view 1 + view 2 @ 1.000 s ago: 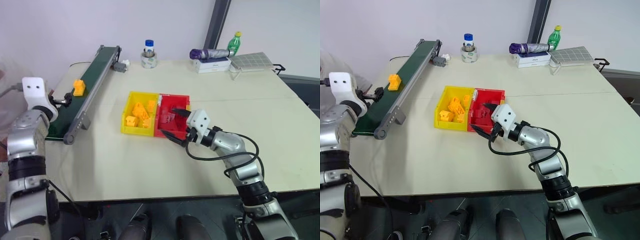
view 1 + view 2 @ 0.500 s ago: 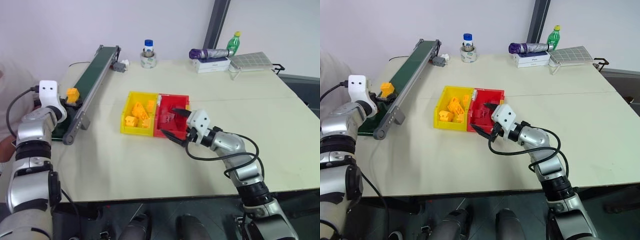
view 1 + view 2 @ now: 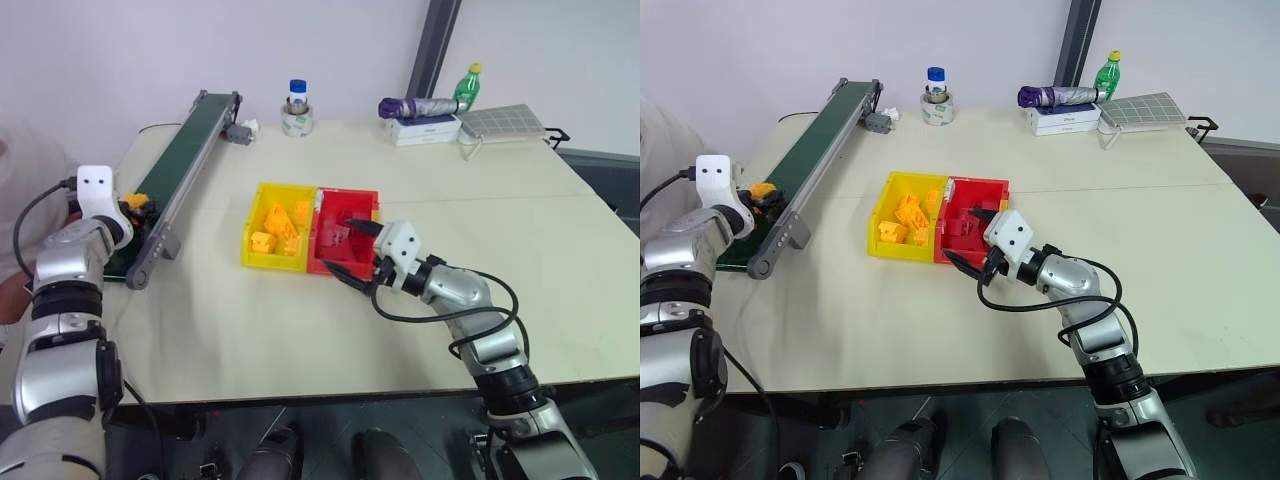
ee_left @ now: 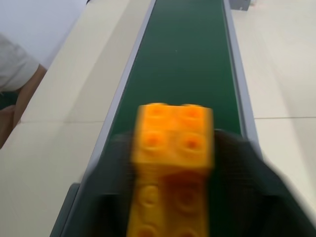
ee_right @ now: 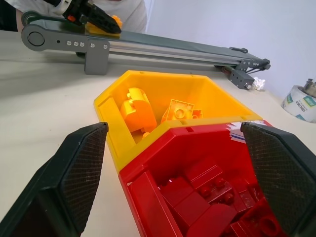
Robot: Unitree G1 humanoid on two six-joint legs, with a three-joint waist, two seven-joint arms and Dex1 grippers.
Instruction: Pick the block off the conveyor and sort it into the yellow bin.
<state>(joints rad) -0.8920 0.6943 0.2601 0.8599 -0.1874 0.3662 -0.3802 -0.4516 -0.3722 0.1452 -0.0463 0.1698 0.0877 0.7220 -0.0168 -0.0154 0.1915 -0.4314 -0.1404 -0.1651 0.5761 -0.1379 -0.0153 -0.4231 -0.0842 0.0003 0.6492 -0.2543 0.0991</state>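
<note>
Head views: left gripper is sitting over the near end of the conveyor, at the far left of the table. Fingers are pinching the block, which is reading as a small orange patch just above the green belt. Right gripper is hovering with jaws spread at the near right corner of the red bin. The yellow bin is joined to the red one's left side and is already holding a heap of yellow bricks.

Left wrist view: block is sitting between the two black fingers, studs facing up, belt running away behind it. Grip is looking centred.

Right wrist view: both fingers are standing wide apart, framing the two bins. Left gripper with the block is showing at the near belt end.

Step in hand, by my read: closing the grip on the block. Lifting straight up next is avoiding catching the side rail. Then carrying right and releasing low over the yellow bin, well left of the shared wall, is avoiding a bounce into red.
</note>
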